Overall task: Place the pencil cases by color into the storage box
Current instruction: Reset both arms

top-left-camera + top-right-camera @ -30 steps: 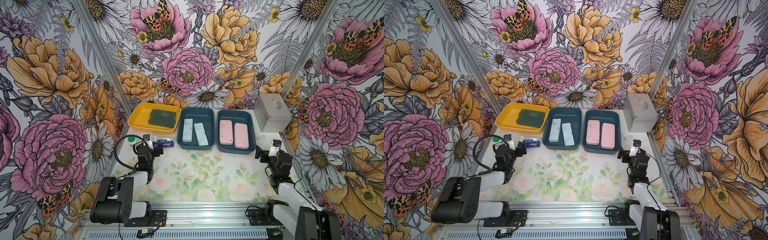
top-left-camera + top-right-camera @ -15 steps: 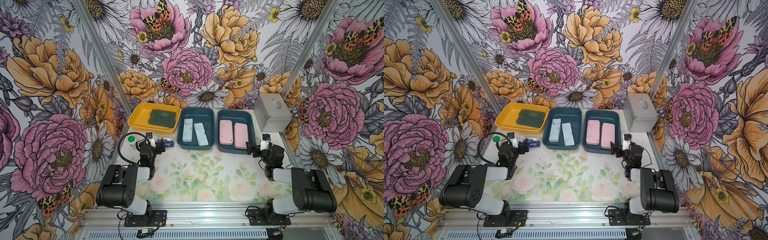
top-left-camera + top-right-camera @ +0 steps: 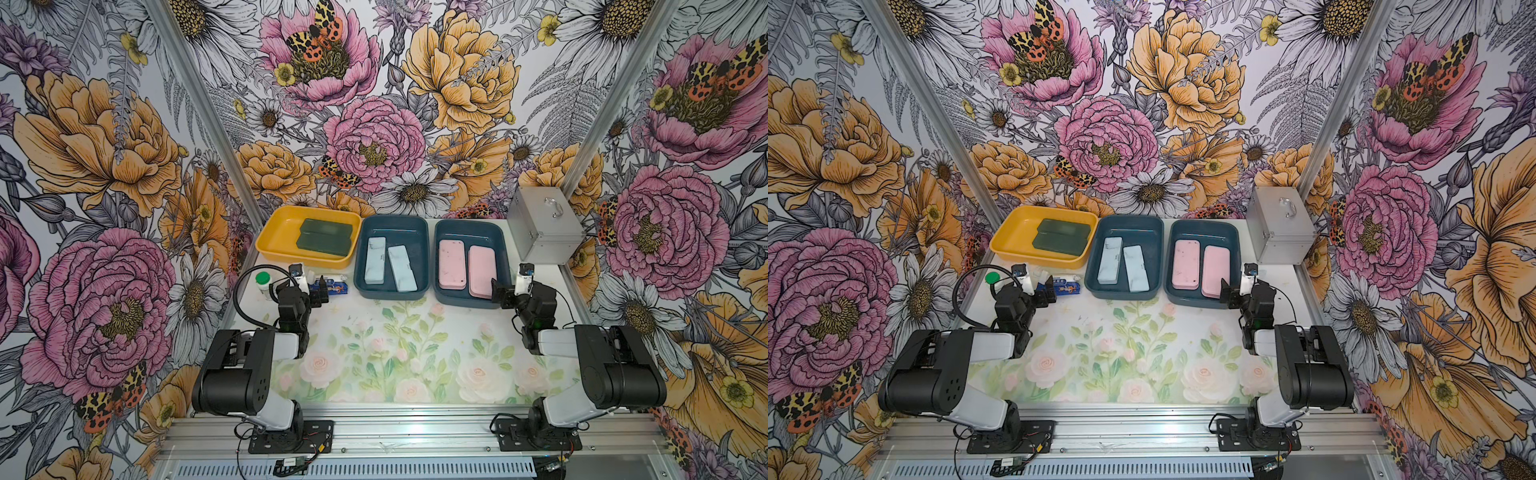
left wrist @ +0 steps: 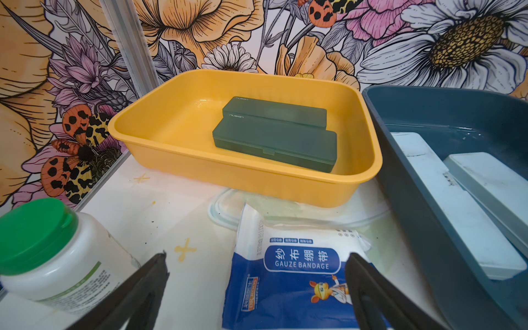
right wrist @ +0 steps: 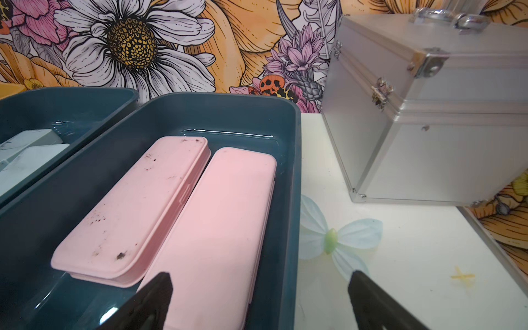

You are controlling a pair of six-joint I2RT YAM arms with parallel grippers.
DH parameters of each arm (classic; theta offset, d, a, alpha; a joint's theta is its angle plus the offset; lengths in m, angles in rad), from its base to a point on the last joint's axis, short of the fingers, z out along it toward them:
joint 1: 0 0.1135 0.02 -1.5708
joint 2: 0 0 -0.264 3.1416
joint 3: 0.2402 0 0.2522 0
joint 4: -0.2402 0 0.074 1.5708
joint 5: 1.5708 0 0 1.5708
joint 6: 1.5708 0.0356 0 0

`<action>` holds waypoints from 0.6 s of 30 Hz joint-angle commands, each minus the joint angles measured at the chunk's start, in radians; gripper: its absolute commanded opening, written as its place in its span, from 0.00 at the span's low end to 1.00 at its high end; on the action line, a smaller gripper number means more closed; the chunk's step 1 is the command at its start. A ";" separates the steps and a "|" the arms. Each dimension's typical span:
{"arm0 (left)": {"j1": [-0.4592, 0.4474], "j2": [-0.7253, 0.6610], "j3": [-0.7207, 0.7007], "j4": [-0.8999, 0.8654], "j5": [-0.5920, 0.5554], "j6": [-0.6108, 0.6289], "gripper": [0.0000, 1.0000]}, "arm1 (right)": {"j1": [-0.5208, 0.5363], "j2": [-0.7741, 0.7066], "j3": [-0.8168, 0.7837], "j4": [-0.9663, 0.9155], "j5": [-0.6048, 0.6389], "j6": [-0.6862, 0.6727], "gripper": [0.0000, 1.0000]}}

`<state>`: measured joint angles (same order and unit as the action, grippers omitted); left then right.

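Note:
Two dark green pencil cases [image 3: 326,243] lie overlapping in the yellow storage box [image 3: 279,237]. In the middle teal box [image 3: 392,294] rest two pale blue cases [image 3: 374,259]. Side by side in the right teal box [image 3: 465,224] are two pink cases [image 3: 452,264]. My left gripper [image 3: 318,291] hangs open and empty, low over a blue gauze packet [image 4: 285,274], in front of the yellow box [image 4: 160,114]. My right gripper [image 3: 505,291] is open and empty too, straddling the pink box's front right corner; a pink case [image 5: 225,223] lies below one finger.
A white bottle with a green cap [image 3: 262,282] stands left of my left gripper. A silver metal case [image 3: 544,232] sits at the back right, close to the pink box. The flowered mat [image 3: 415,353] spreads between the arms.
My right gripper has swung left and away, up to the pink box's corner. My left gripper has shifted slightly toward the gauze packet. Both grippers stayed open.

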<state>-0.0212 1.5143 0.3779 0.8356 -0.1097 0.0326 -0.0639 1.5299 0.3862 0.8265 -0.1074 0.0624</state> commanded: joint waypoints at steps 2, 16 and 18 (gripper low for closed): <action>0.014 0.005 0.017 0.008 0.002 -0.008 0.99 | 0.007 -0.003 0.018 -0.005 0.050 0.010 0.99; 0.014 0.006 0.018 0.008 0.003 -0.009 0.99 | 0.015 -0.004 0.023 -0.015 0.062 0.002 0.99; 0.014 0.005 0.018 0.008 0.004 -0.010 0.99 | 0.013 -0.002 0.023 -0.013 0.060 0.005 0.99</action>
